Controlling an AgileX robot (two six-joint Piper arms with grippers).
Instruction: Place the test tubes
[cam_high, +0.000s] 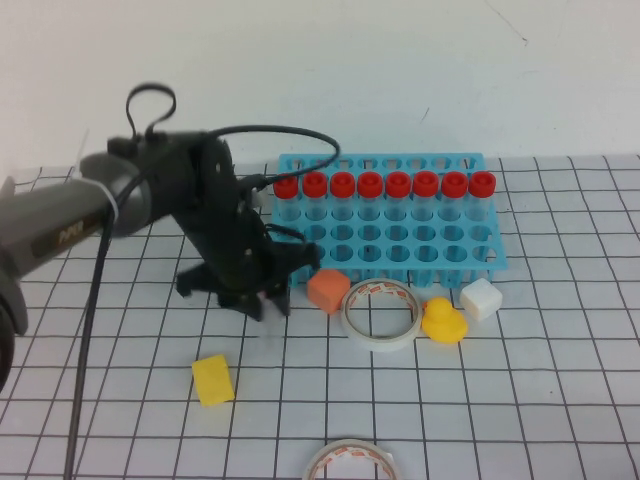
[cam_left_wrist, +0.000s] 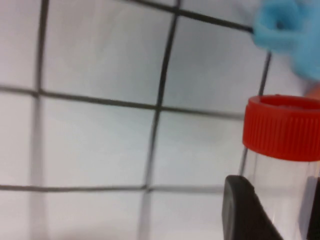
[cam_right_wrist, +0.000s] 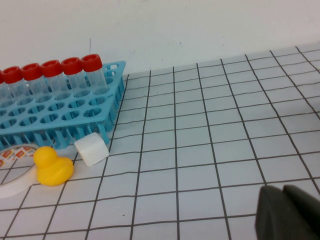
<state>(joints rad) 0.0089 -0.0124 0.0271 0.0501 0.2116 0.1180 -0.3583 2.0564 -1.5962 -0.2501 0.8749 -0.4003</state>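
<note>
Test tube (cam_left_wrist: 282, 131) pinched in left gripper (cam_high: 268, 305) near rack (cam_high: 420, 268) — we risk tilt (shallow grip?); right gripper (cam_right_wrist: 289, 212) closed, parked off right.

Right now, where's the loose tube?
High view, left-centre: tube in the left gripper, beside the orange block, in front of the rack. Right gripper, shut, is right of the rack.

The rack (cam_high: 400, 255) stands upper centre on the worktop (cam_high: 560, 400), with test tubes (cam_high: 384, 190) filling its rear row. Before its front edge, from left to right, lie a block (cam_high: 328, 290), tape roll (cam_high: 381, 313), duck (cam_high: 443, 321) and cube (cam_high: 481, 298). The left tool (cam_high: 262, 300), just left of the block, holds a test tube (cam_left_wrist: 282, 150). A second block (cam_high: 213, 380) lies lower left, and a second roll (cam_high: 350, 462) is at the bottom edge. The right tool (cam_right_wrist: 285, 212) is over the worktop, well apart from the cube.
</note>
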